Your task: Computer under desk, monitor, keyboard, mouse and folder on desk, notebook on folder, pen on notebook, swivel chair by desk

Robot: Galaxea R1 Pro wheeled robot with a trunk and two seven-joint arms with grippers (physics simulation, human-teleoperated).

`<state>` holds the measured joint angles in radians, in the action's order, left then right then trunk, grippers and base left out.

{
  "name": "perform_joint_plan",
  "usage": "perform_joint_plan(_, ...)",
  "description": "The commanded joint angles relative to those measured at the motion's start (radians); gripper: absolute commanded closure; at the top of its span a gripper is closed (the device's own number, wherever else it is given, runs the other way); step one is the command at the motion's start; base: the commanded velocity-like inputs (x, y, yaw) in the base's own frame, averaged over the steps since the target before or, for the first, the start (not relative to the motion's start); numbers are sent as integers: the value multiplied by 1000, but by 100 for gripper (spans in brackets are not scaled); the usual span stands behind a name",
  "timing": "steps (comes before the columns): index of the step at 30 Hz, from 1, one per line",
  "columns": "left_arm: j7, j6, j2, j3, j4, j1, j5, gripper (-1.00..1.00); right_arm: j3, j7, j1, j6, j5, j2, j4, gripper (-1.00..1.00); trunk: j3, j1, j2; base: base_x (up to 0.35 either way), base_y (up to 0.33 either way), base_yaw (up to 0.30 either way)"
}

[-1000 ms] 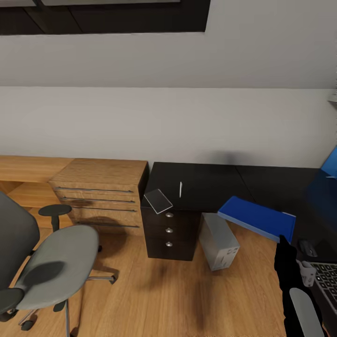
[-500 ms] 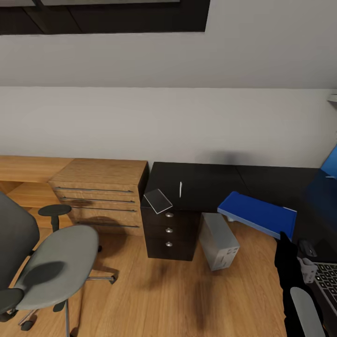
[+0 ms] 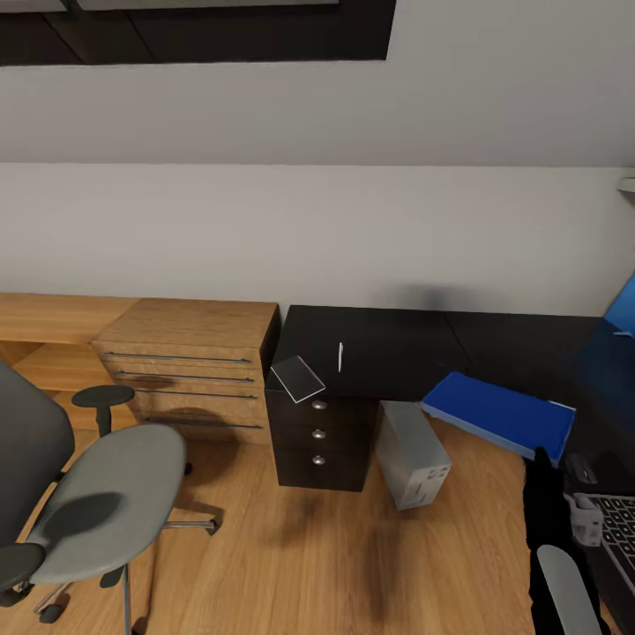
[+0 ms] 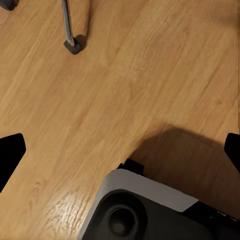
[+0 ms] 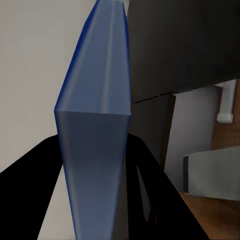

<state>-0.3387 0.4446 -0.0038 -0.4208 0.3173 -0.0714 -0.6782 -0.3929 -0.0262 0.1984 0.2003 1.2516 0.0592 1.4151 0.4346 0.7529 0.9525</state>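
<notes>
Folder point(image 5: 95, 120) clamped betw. right tool's point(image 5: 92, 150) fingers, over desk point(image 3: 379, 339) edge.

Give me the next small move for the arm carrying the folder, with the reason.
Probably carry it further in over the desk toward the mouse, then lower it. The right gripper is shut on the folder, which hangs past the desk's front edge above the floor, short of the mouse and keyboard.

A bright-blue folder point(image 3: 499, 413), a black desk point(image 3: 388, 339), a light-grey computer point(image 3: 413, 454) and a grey swivel chair point(image 3: 106, 498) are seen on a light wood floor point(image 3: 300, 556)
</notes>
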Motion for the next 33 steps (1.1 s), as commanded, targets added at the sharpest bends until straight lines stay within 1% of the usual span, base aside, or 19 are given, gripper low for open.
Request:
perform_joint_plan(1, -9, 3, -3, -26, 0, -1, -1, -100, 3, -8, 3, 53, -24, 1, -6, 100, 1, 0, 1, 0, 0, 0)
perform_joint_plan(4, -11, 3, -7, -50, 0, -1, 0, -100, 10, -12, 13, 110, -49, 2, -18, 100, 1, 0, 1, 0, 0, 0)
perform_joint_plan(6, -12, 4, -9, -58, 0, -1, 1, -100, 12, -13, 29, 130, -56, 1, -33, 100, 1, 0, 1, 0, 0, 0)
perform_joint_plan(8, -12, 3, -12, -65, 0, -1, 1, -100, 14, -14, 76, 150, -63, 0, -66, 100, 1, 0, 1, 0, 0, 0)
perform_joint_plan(9, -12, 4, -13, -67, 0, -1, 1, -100, 14, -15, 117, 162, -65, 0, -95, 100, 1, 0, 1, 0, 0, 0)
perform_joint_plan(12, -12, 4, -14, -69, 0, -1, 2, -100, 15, -21, 182, 193, -67, 0, -159, 100, 1, 0, 1, 0, 0, 0)
perform_joint_plan(13, -13, 4, -14, -70, 0, -1, 2, -100, 15, -28, 229, 225, -68, 0, -217, 100, 1, 0, 1, 0, 0, 0)
perform_joint_plan(14, -13, 4, -14, -70, 0, -1, 2, -100, 16, -32, 254, 244, -69, 0, -246, 100, 1, 0, 1, 0, 0, 0)
perform_joint_plan(15, -12, 4, -15, -71, 0, -1, 2, -100, 17, -37, 303, 284, -69, 1, -308, 100, 1, 0, 1, 0, 0, 0)
perform_joint_plan(16, -12, 3, -16, -72, 0, -1, 2, -100, 19, -43, 411, 379, -71, 2, -469, 100, 1, 0, 1, 0, 0, 0)
perform_joint_plan(18, -11, 3, -16, -73, 0, -1, 2, -100, 19, -45, 475, 456, -74, 3, -591, 100, 1, 0, 1, 0, 0, 0)
perform_joint_plan(20, -10, 3, -19, -73, 0, -1, 2, -100, 19, -45, 519, 563, -77, 4, -688, 100, 1, 0, 1, 0, 0, 0)
perform_joint_plan(22, -11, 3, -26, -72, 0, -1, 2, -100, 19, -46, 543, 671, -76, 7, -765, 100, 1, 0, 1, 0, 0, 0)
perform_joint_plan(23, -11, 3, -28, -72, 0, -1, 2, -100, 18, -46, 549, 712, -76, 9, -790, 100, 1, 0, 1, 0, 0, 0)
perform_joint_plan(25, -11, 3, -31, -72, 0, -1, 2, -100, 17, -46, 555, 768, -74, 18, -816, 100, 1, 0, 1, 0, 0, 0)
perform_joint_plan(28, -11, 3, -35, -72, 0, -1, 2, -100, 16, -44, 558, 795, -72, 29, -827, 100, 1, 0, 1, 0, 0, 0)
perform_joint_plan(33, -11, 3, -37, -72, 0, -1, 2, -100, 15, -42, 559, 804, -71, 32, -823, 100, 1, 0, 1, 0, 0, 0)
